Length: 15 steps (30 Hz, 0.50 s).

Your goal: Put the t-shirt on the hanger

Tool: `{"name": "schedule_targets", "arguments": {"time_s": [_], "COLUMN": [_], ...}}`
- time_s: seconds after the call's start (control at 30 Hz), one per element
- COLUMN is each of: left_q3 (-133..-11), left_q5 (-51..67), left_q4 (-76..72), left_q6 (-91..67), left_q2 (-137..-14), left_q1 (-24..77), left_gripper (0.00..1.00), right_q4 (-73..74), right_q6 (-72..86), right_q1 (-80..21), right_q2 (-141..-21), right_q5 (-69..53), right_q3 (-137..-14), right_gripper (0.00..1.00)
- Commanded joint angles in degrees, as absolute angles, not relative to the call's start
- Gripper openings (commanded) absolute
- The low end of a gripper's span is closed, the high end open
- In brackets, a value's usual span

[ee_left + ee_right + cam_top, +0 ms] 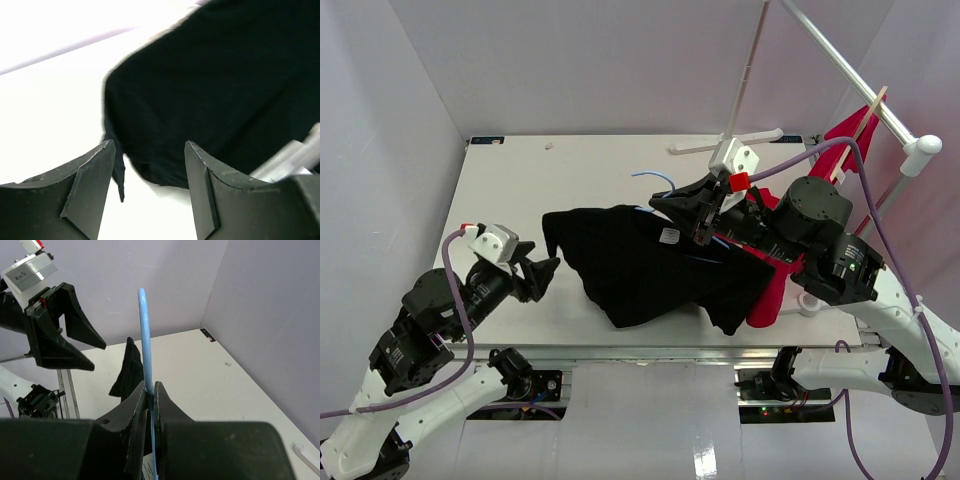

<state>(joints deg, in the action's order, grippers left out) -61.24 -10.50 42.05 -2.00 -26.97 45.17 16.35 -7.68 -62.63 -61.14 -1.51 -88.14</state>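
Note:
The black t-shirt (650, 265) hangs in the air above the white table, its white neck label (669, 236) facing up. The light-blue wire hanger runs under its neck; its hook (655, 178) sticks out at the far side. My right gripper (705, 218) is shut on the hanger's wire just below the hook, as the right wrist view (151, 389) shows, with the hook (144, 325) rising above the fingers. My left gripper (545, 270) is open and empty just left of the shirt's left edge. In the left wrist view (149, 152) the shirt (215, 85) hangs just ahead of the open fingers.
A bright red shirt (770, 295) on a pale wooden hanger (860, 125) hangs at the right from a white rack pole (840, 70). The rack's white base (725, 145) stands at the back of the table. Purple walls enclose the table.

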Motion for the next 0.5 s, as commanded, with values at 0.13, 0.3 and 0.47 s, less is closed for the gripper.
{"name": "schedule_targets", "arguments": {"time_s": [0.13,0.3,0.47], "left_q3": [-59.8,-57.7,-55.7], "left_q5": [-21.9,-18.2,-9.0], "left_q4": [39.8,38.6,37.5], "left_q6": [2.0,3.4,4.0], "left_q2": [-27.4,-26.8,-25.9], "left_q1": [45.3,45.3,45.2], "left_gripper": [0.69,0.67,0.60], "right_q4": [13.8,12.6,11.7], "right_q6": [-6.4,-5.2,-4.8], "right_q1": [-62.6,-62.6,-62.5], "right_q2": [-59.0,-57.0,-55.7], "right_q5": [-4.3,-5.5,-6.5], "right_q3": [-91.1,-89.9,-89.5], "right_gripper": [0.08,0.08,0.08]}}
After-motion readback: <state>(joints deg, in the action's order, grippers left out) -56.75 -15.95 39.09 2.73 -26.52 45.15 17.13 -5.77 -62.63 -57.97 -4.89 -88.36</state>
